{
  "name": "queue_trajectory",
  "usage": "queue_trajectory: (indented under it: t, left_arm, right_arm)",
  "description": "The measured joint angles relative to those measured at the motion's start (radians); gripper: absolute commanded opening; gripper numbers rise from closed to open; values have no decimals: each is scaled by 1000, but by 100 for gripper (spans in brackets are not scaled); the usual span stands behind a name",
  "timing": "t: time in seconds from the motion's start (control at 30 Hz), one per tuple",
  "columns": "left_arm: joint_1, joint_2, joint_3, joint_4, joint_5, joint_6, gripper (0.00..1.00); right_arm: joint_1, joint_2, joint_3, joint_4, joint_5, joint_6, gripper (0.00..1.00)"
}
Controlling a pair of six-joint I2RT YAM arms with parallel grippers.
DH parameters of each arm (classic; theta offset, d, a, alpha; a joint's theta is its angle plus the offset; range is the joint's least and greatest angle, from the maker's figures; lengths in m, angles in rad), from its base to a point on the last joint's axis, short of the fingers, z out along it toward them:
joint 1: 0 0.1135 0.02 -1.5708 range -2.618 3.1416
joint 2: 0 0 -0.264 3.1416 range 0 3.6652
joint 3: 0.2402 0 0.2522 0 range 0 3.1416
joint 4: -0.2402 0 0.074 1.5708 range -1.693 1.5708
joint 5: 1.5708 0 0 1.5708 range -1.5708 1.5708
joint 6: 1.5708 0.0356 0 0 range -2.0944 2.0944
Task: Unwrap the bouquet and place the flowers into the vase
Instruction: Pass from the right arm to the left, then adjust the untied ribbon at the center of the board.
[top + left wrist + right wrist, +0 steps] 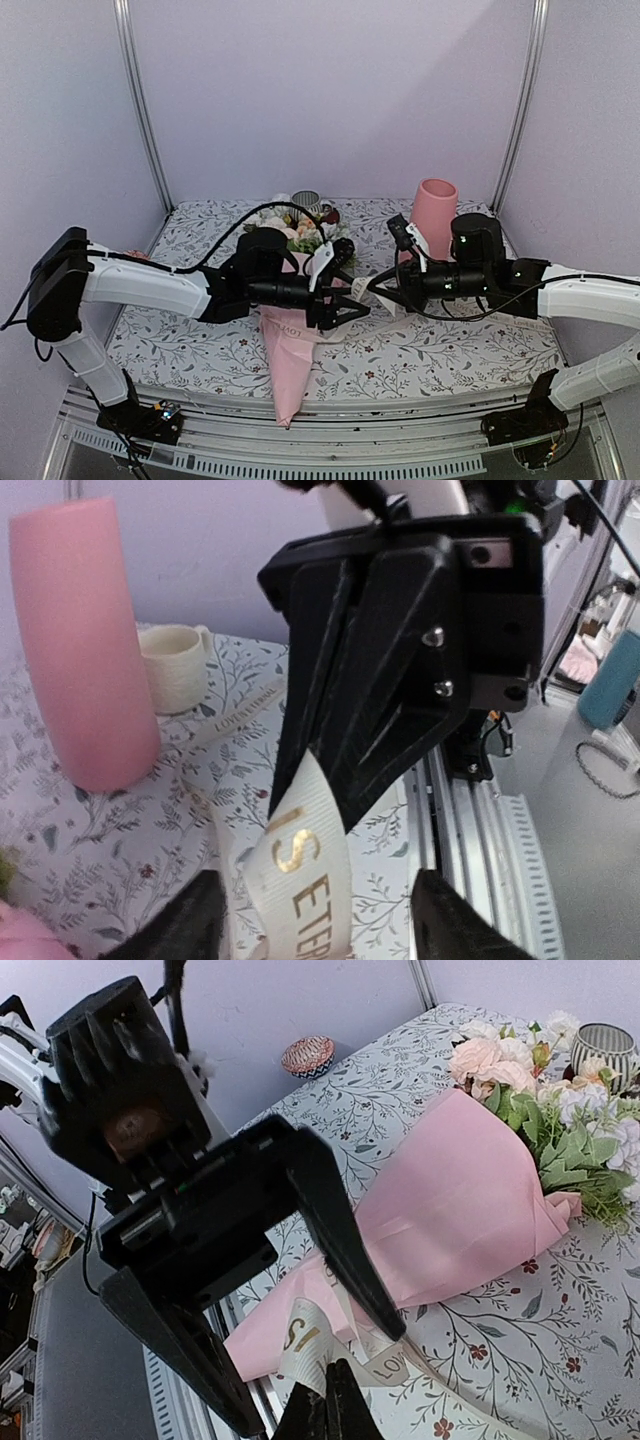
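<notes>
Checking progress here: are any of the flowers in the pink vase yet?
No, the flowers lie wrapped in the pink paper on the table, and nothing sticks out of the vase.

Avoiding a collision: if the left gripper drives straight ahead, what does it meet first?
Most likely the cream ribbon, then the right gripper pinching it just beyond; the left gripper's open jaws flank it.

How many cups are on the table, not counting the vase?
2: a cream mug near the vase, and a striped cup behind the flowers. More may be hidden.
</notes>
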Motion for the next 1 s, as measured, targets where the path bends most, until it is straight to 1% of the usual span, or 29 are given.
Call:
queue_trajectory:
  t: [0.03,0.07,0.1,0.13,0.23,0.33,0.47,0.5,0.53,0.6,0.67,0.73,0.8,1.0]
  left_arm:
    - [-5,9,2,-3,1,-2,40]
    - [-11,18,3,-8,1,0,26]
    - [-15,24,4,-13,-2,4,12]
    - [-18,28,4,-19,-2,0,0]
    - [-19,30,4,-27,-13,-2,0]
    - [-19,25,2,-32,-40,-4,0]
    - [-15,-29,-27,-57,-108,-7,0]
    - [-8,-51,-34,-71,-129,-10,0]
    - [0,-78,-40,-90,-147,-11,0]
    - [26,-134,-45,-129,-186,-15,0]
    - [80,-203,-45,-182,-232,-20,0]
    - [163,-276,-45,-237,-275,-26,0]
    - [256,-347,-44,-293,-322,-33,0]
    - [487,-510,-45,-428,-440,-80,0]
  right_arm:
    - [0,-1,0,3,2,0,3]
    - [0,-2,0,5,4,0,4]
    - [0,-4,0,6,7,0,7]
    - [0,-8,0,7,10,0,14]
    - [1,-27,-1,12,28,1,35]
    - [1,-62,-10,23,62,-5,53]
    - [1,-126,-55,44,132,-1,72]
    - [1,-148,-72,46,159,3,76]
    - [1,-169,-90,50,180,4,78]
    - [1,-205,-121,58,224,8,86]
    - [1,-240,-152,65,265,11,90]
    - [1,-260,-173,74,295,13,91]
    - [1,-270,-190,80,323,19,91]
    - [1,-263,-212,85,367,33,91]
